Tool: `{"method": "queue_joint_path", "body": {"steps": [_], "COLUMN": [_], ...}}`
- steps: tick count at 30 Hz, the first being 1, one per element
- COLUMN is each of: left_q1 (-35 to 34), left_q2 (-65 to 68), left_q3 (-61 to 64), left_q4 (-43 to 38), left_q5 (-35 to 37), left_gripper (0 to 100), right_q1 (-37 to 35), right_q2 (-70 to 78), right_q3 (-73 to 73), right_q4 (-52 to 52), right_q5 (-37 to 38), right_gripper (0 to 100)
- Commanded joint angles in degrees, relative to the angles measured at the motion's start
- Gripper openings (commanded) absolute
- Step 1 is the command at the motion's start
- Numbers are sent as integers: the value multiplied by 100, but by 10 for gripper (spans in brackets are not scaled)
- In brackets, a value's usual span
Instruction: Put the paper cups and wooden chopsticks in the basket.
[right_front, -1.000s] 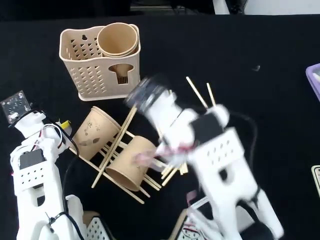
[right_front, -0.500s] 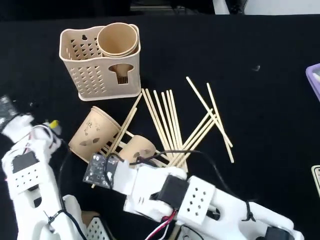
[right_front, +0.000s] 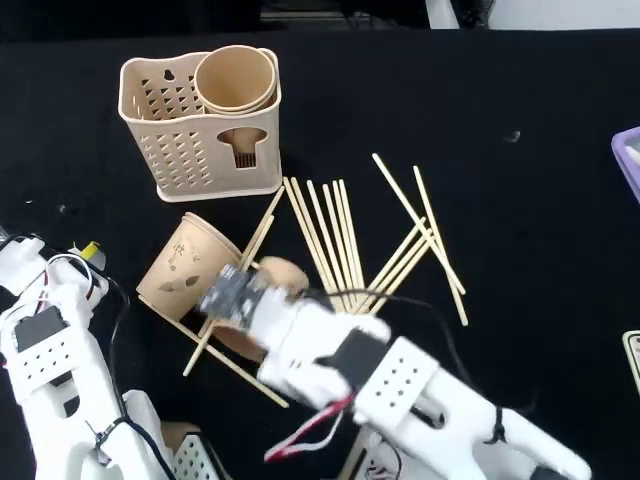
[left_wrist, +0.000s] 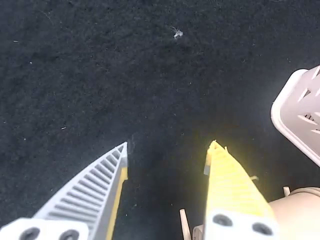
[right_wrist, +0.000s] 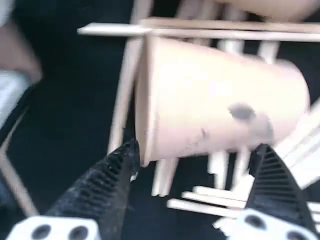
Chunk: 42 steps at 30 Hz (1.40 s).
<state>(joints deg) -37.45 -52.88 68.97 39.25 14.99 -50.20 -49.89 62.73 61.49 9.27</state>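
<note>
My right gripper (right_wrist: 197, 147) hung spread wide over a paper cup (right_wrist: 220, 110) that lay on its side across the wooden chopsticks (right_front: 325, 235), with one finger toward each end of it. A second cup (right_front: 185, 265) lay just beside it, near the basket (right_front: 170, 150), which held nested cups (right_front: 237, 78). My left gripper (left_wrist: 169, 145) was spread over bare tabletop (left_wrist: 100, 60).

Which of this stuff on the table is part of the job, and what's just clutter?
Job: basket, nested cups in it, fallen cup, second fallen cup, loose chopsticks.
Lying about: purple object, card.
</note>
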Motion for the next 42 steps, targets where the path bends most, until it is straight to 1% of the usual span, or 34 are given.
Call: {"method": "queue_joint_path", "body": {"steps": [1, 3, 8, 11, 13, 14, 18, 21, 24, 26, 27, 29, 31, 33, 35, 38, 42], "left_q1": [-48, -48, -48, -48, -48, -48, -48, -48, -40, -40, -40, -40, -40, -31, -22, 127, 171], "left_q2": [-114, -114, -114, -114, -114, -114, -114, -114, -114, -114, -114, -114, -114, -114, -114, -114, -114], "left_q3": [-163, -163, -171, -171, -171, -163, -163, -171, -171, -171, -163, -163, -163, -163, -154, -136, -136], "left_q4": [-114, -114, -114, -114, -114, -114, -114, -114, -114, -114, -114, -114, -114, -114, -114, -88, -79], "left_q5": [44, 44, 44, 44, 44, 44, 44, 44, 44, 44, 44, 44, 62, 70, 70, 44, 44], "left_gripper": [245, 245, 245, 245, 245, 245, 245, 245, 245, 245, 245, 245, 245, 245, 245, 245, 245], "right_q1": [835, 1116, 1415, 1582, 1758, 1855, 2207, 2462, 2813, 3218, 3490, 4123, 4818, 5389, 5793, 6163, 6576], "right_q2": [-145, -145, -145, -145, -154, -154, -479, -1024, -1604, -1938, -2070, -2211, -2211, -2114, -1851, -1174, -31], "right_q3": [-92, -136, -119, -119, -145, -189, -435, -541, -716, -901, -1033, -1314, -1552, -1745, -1956, -2334, -3029], "right_q4": [-211, -211, -545, -835, -985, -1029, -967, -686, -132, 281, 510, 914, 1240, 1468, 1697, 2180, 3147], "right_q5": [9, 273, 1169, 1213, 1064, 1002, 993, 993, 1002, 1046, 1196, 1512, 1670, 1679, 1820, 2110, 2462], "right_gripper": [352, 320, 120, 7, 21, 11, 11, 11, 11, 11, 11, 11, 11, 11, 11, 11, 11]}}
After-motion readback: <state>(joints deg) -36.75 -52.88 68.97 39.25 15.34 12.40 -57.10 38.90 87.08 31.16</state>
